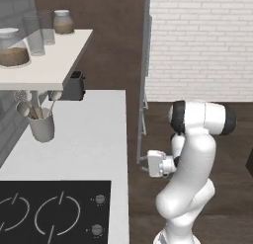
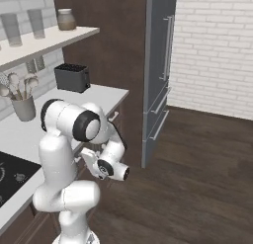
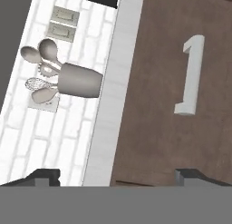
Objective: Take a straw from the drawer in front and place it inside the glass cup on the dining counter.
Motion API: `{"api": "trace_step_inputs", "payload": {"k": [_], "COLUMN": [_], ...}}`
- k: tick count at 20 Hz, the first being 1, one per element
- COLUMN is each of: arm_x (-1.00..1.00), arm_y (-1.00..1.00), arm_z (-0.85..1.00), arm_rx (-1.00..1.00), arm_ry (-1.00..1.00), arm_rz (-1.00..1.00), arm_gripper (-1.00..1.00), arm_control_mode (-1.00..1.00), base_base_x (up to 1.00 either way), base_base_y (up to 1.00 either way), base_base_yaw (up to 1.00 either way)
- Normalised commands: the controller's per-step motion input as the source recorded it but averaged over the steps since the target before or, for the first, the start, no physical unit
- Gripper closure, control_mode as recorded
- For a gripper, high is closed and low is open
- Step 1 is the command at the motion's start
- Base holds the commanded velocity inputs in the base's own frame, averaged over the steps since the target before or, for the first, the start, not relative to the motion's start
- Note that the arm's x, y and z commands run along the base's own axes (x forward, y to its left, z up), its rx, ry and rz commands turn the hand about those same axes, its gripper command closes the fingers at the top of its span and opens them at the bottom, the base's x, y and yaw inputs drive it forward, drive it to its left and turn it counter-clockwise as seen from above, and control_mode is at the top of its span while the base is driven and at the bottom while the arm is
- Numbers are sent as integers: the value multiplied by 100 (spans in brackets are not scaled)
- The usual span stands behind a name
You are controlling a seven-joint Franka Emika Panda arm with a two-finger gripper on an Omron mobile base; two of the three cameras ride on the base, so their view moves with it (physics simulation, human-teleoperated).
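My gripper is open, its two dark fingertips spread wide with nothing between them. It points at a shut dark brown drawer front with a white bar handle, just under the white worktop's edge. In the left base view the gripper hangs low beside the worktop's right side. The straw is hidden. The glass cup and the dining counter are out of view.
A grey crock of spoons stands on the worktop by the wall. Nearer is a black hob. A toaster, a shelf with jars and a tall grey fridge lie beyond. Bare wood floor spreads to the right.
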Motion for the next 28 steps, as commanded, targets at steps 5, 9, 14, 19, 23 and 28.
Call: {"api": "trace_step_inputs", "payload": {"k": [5, 9, 14, 19, 23, 28], "arm_x": [22, 15, 27, 40, 42, 39], "arm_y": [26, 28, 28, 19, 8, 2], "arm_z": [-22, -11, -6, -14, -30, -43], "arm_rx": [4, 7, 5, 2, 0, 0], "arm_ry": [-2, -7, -9, -5, 0, 0], "arm_rz": [0, 0, 0, 0, 0, 0], "arm_gripper": [-100, -100, -100, -100, -100, -100], "arm_control_mode": [-100, -100, -100, -100, -100, -100], "base_base_x": [0, 0, 0, 0, 0, 0], "base_base_y": [0, 0, 0, 0, 0, 0], "base_base_yaw": [0, 0, 0, 0, 0, 0]}}
